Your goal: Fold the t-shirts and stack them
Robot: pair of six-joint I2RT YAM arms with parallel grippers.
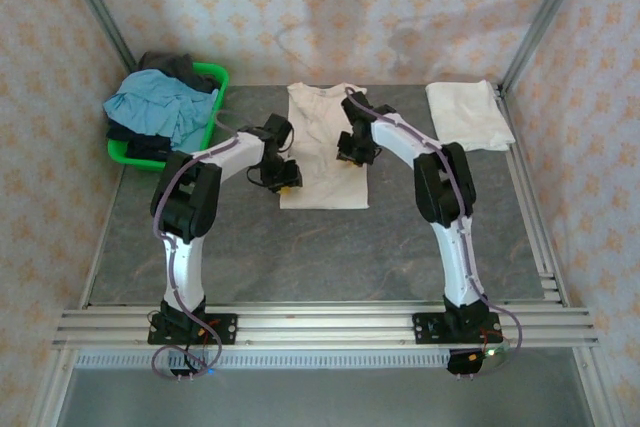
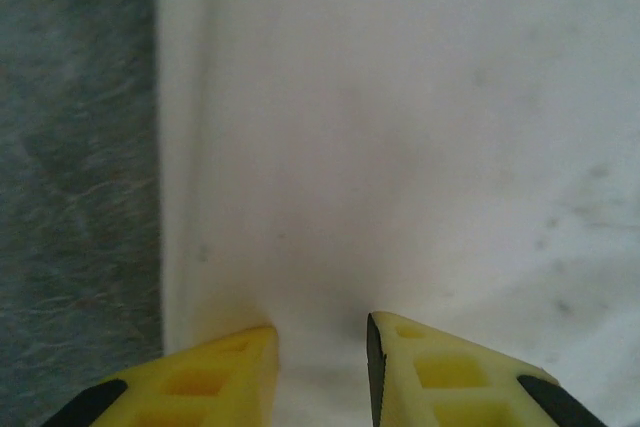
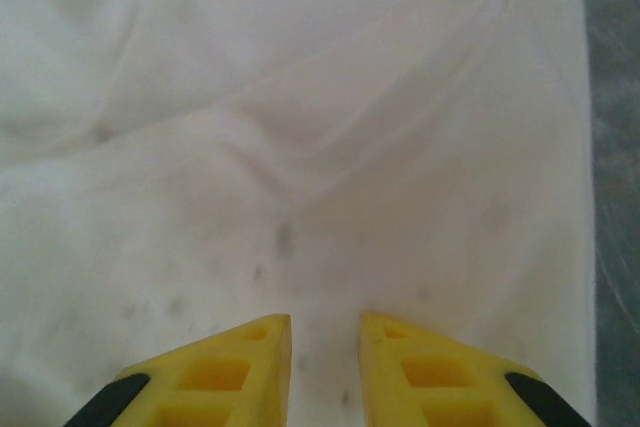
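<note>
well, blue garment and dark garment in green bin; left hand, right hand ajar over t-shirt

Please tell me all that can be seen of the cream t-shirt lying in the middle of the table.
The cream t-shirt lies flat on the grey table, neckline toward the far wall. It looks like soft cotton, a long rectangle with straight sides, no sleeves sticking out. Up close, soft creases and small dark specks show. The left gripper is near its left edge, the right gripper near its right edge, both slightly open; contact is unclear.
</note>
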